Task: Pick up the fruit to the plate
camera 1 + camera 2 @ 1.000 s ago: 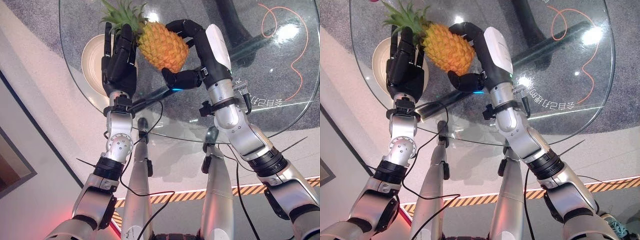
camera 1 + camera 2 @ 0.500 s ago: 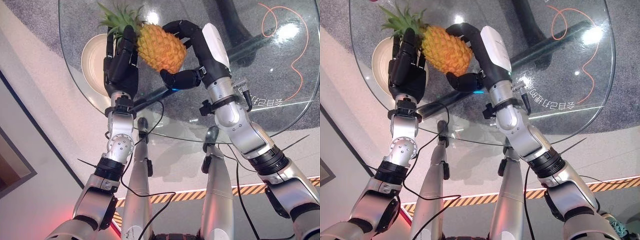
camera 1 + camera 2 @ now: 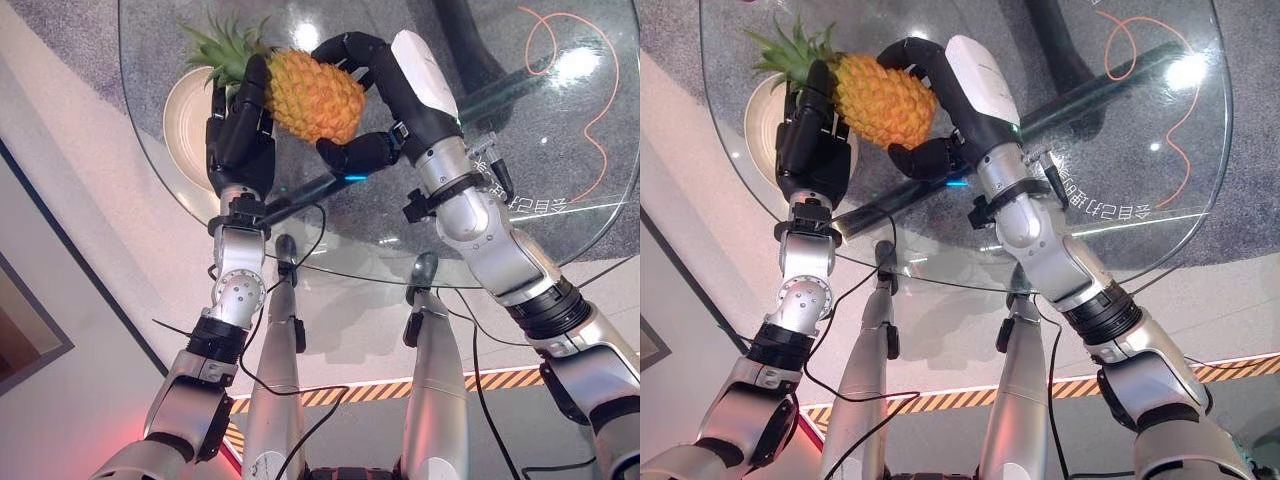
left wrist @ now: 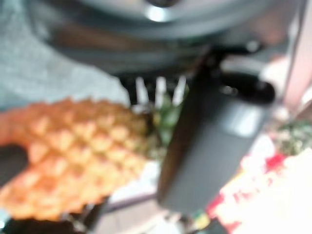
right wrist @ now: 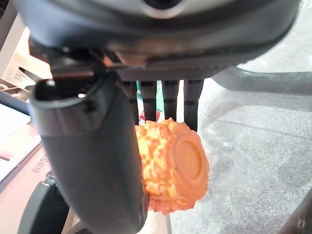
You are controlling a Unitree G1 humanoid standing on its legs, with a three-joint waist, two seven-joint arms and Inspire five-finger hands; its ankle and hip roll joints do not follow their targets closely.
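A yellow-orange pineapple [image 3: 310, 95] with a green crown is held above the glass table [image 3: 520, 150]. My right hand [image 3: 400, 90] is shut on it, fingers curled over the far side and thumb under the near side. The right wrist view shows the pineapple's base [image 5: 178, 168] between thumb [image 5: 92, 161] and fingers. My left hand [image 3: 238, 145] stands open, its straight fingers pressed against the fruit's crown end; its wrist view shows the pineapple [image 4: 73, 151] beside its thumb [image 4: 209, 146]. A cream plate [image 3: 183, 120] lies on the table's left, partly behind the left hand and below the crown.
The round glass table has a curved near edge [image 3: 330, 275] just past my forearms. Through the glass show a dark table base [image 3: 470, 60] and an orange cable [image 3: 590, 90] on the grey floor. A striped tape line [image 3: 350, 392] runs on the floor below.
The pineapple has moved left, its crown now reaching over the plate. Only my right hand moved with it, swinging left and a little farther away.
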